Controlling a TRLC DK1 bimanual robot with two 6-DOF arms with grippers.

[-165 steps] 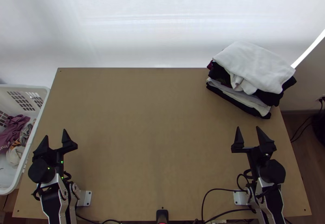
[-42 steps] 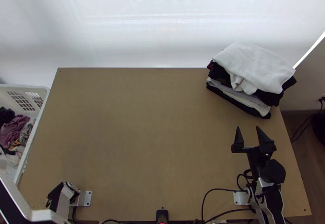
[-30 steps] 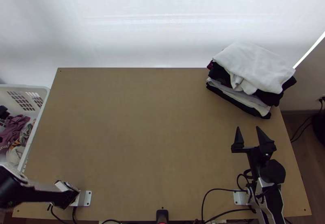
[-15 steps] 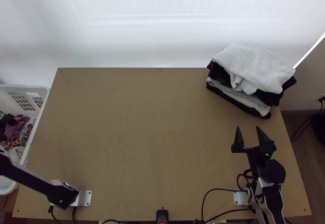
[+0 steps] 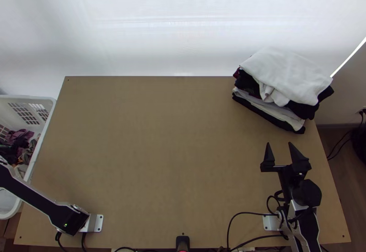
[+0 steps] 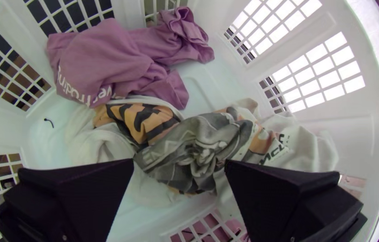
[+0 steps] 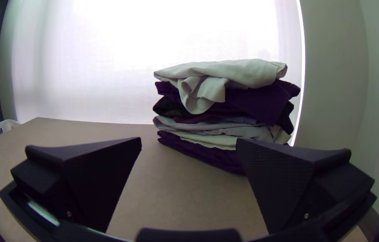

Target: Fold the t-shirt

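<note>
As the left gripper (image 5: 13, 151) hovers within the laundry basket (image 5: 39, 99), seen from above, the left arm (image 5: 41, 201) stretches across a near corner of the wooden table (image 5: 174, 137). At the opposite side, the right gripper (image 5: 279, 143) hangs over the tabletop with its jaws parted, holding nothing. Past its tips, near the far corner, sits a stack of folded clothes (image 5: 270, 110) topped by a white cloth (image 5: 293, 73).

In the left wrist view, the jaws of the left gripper (image 6: 179, 162) are spread wide, with no cloth gripped. Ahead of the gap between them lies a grey patterned shirt (image 6: 198, 148), bunched in the basket (which garment is the t-shirt to be folded cannot be told). Whether it touches either finger is unclear. Beside it, beyond one fingertip, is an orange-and-black printed cloth (image 6: 144, 118); beyond the other, a crumpled off-white shirt (image 6: 310, 145). Farthest from the jaws, a purple shirt (image 6: 104, 62) with white lettering lies rumpled near the basket's wall.

In the right wrist view, the right gripper's jaws stand well open, the stack rising beyond them and partly hidden behind one finger. Its white cloth droops in a loose fold over darker layers, before a pale curtain (image 7: 108, 58).
</note>
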